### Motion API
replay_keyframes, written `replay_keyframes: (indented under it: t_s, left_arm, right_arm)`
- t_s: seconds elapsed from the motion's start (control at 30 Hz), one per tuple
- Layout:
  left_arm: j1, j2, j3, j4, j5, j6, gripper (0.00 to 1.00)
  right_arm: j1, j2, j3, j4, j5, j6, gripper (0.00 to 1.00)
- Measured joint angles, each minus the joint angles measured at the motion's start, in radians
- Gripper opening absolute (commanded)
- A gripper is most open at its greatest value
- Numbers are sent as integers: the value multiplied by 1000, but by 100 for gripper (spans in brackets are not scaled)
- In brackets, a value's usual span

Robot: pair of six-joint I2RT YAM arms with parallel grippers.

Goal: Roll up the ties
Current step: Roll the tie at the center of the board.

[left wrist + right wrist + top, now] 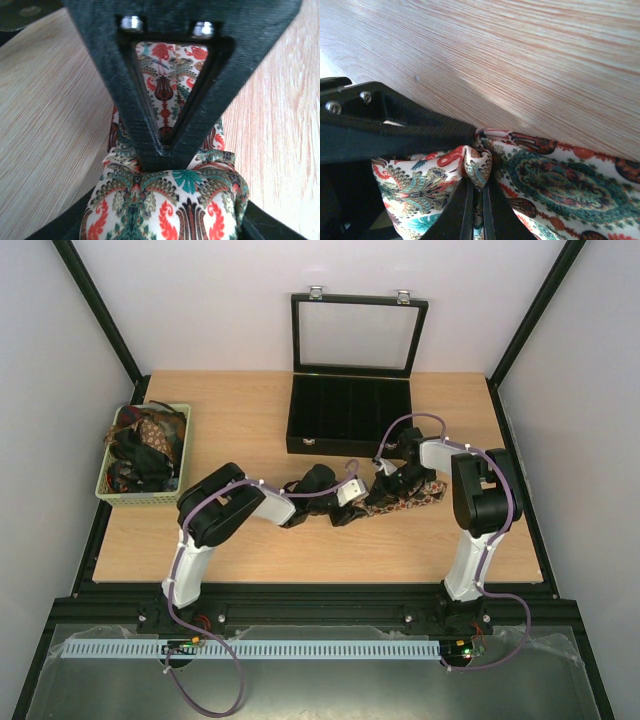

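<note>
Left gripper (162, 226), right gripper (476, 200) on one paisley tie (555, 175); one basket (140, 498), one case (330, 447)

Bright, even, diffuse light.
The light wooden bench (530, 60) shows a pale sheen beyond the right end effector (476, 195), washed out to its left; nearest parts soft-focused.

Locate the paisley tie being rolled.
Top view: the paisley tie lies right of centre on the table, near the black case, where the left gripper and right gripper meet.
</note>
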Motion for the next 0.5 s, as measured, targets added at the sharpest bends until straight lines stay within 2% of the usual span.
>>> replay_keyframes:
  t_s: [0.13,0.3,0.5]
  left_arm:
    - [7,-13,-3,-24,-6,19,37]
    - [33,-99,-82,-109,9,84,36]
    - [56,-144,-93,-212,19,166,38]
  right_arm:
    - [0,-8,-19,27,-15,27,7]
    - [33,-23,-70,79,-58,71,26]
    - [21,-24,-31,39,-81,66,52]
